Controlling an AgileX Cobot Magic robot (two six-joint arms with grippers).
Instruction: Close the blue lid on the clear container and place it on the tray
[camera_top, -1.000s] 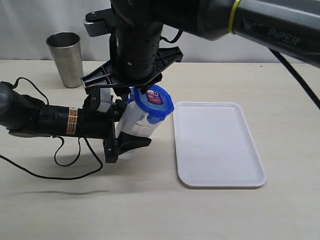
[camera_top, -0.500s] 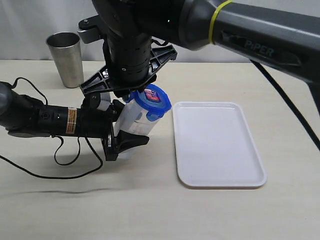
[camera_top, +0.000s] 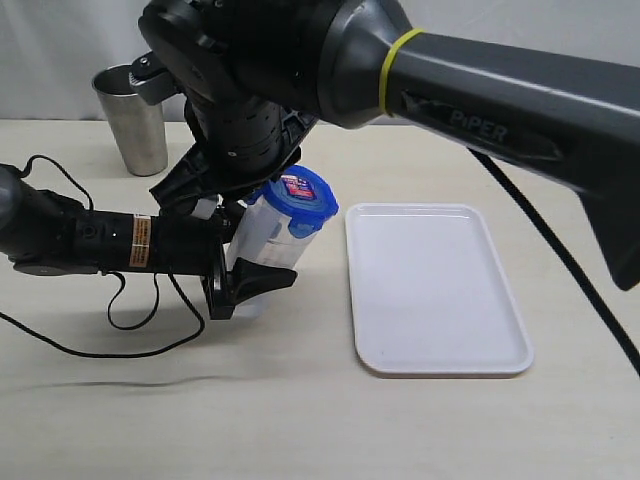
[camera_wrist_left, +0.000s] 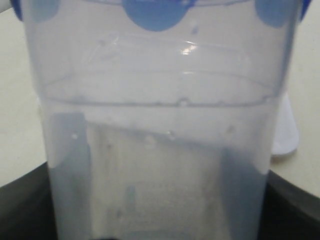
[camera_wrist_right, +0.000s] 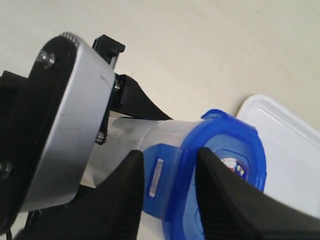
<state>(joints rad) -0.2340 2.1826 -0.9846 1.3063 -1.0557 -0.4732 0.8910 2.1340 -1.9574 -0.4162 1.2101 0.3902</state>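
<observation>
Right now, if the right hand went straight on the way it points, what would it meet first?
The blue lid; the right hand straddles one of its side flaps, so contact looks nearly immediate.

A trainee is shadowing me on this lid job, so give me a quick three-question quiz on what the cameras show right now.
1. True or false: the tray holds nothing.
2. What holds the clear container? A: the left gripper. B: the tray. C: nothing, it stands free.
3. Fill in: the blue lid sits on the container's ____.
Key: 1 true; 2 A; 3 top.
</observation>
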